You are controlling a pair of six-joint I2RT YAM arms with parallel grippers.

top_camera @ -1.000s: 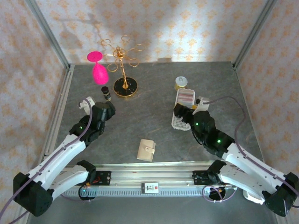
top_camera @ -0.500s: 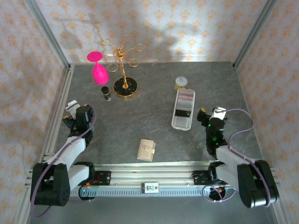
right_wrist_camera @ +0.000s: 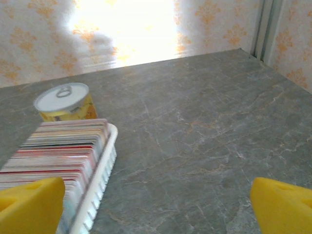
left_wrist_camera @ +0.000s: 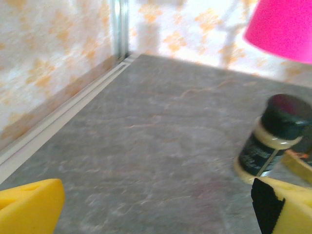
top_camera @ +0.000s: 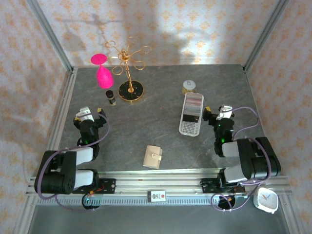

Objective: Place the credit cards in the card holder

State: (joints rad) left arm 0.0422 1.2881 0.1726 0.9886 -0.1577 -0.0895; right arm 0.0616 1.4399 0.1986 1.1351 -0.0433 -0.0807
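Note:
The card holder (top_camera: 153,157), a small beige wallet, lies folded shut on the grey table near the front edge, midway between the arms. The credit cards (top_camera: 193,103) (right_wrist_camera: 61,146) stand on edge in a packed row inside a long white perforated tray (top_camera: 189,127) (right_wrist_camera: 100,178). My right gripper (top_camera: 218,116) (right_wrist_camera: 156,212) is open and empty, just right of the tray with bare table between its yellow fingertips (right_wrist_camera: 31,204). My left gripper (top_camera: 90,116) (left_wrist_camera: 156,214) is open and empty at the left side, far from the card holder.
A small dark-capped bottle (top_camera: 111,96) (left_wrist_camera: 273,136) stands just ahead of the left gripper, with a pink glass (top_camera: 102,73) (left_wrist_camera: 282,24) and a gold wire stand (top_camera: 129,73) behind it. A yellow can (top_camera: 189,86) (right_wrist_camera: 63,102) sits beyond the tray. Patterned walls enclose the table.
Both arms have moved outward from the table's middle and come down lower. The right gripper left the tray's near end and opened a little wider.

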